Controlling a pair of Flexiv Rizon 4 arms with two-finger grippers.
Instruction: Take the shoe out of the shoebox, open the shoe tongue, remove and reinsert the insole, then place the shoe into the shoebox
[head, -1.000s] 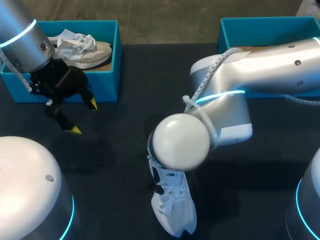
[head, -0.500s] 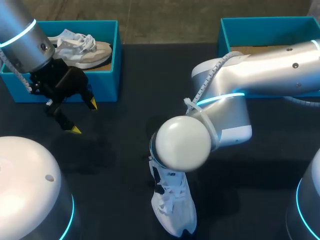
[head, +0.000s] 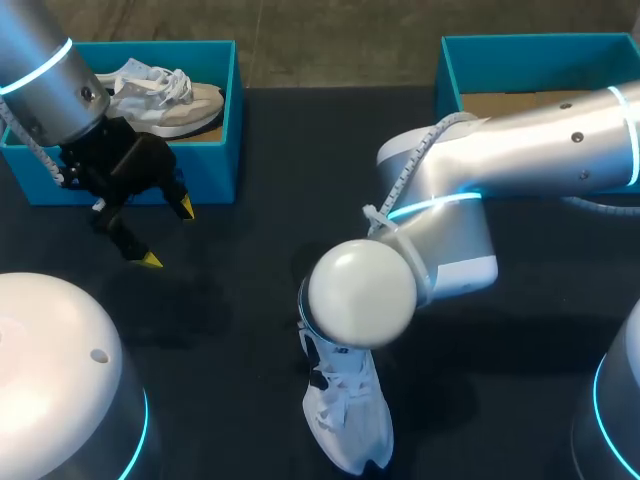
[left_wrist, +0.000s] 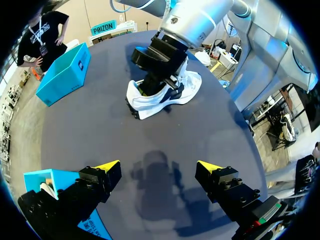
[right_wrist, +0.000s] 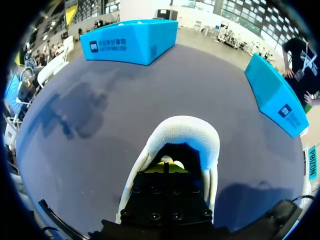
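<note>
1. Head view: my left gripper (head: 165, 232) is spread wide and empty, beside the left shoebox (head: 215, 140); white shoe (head: 345, 415) on the table (head: 230, 330) under my right arm (head: 520, 140)
2. Left wrist view: left gripper (left_wrist: 159, 166) agape; shoe (left_wrist: 187, 86) well ahead
3. Right wrist view: right gripper (right_wrist: 165, 167) sits inside the shoe (right_wrist: 187, 131) opening; I cannot tell its grip

The white, dark-trimmed shoe (head: 350, 420) stands upright on the table (head: 250, 300), well apart from the blue left shoebox (head: 212, 150) and right shoebox (head: 455, 65).
</note>
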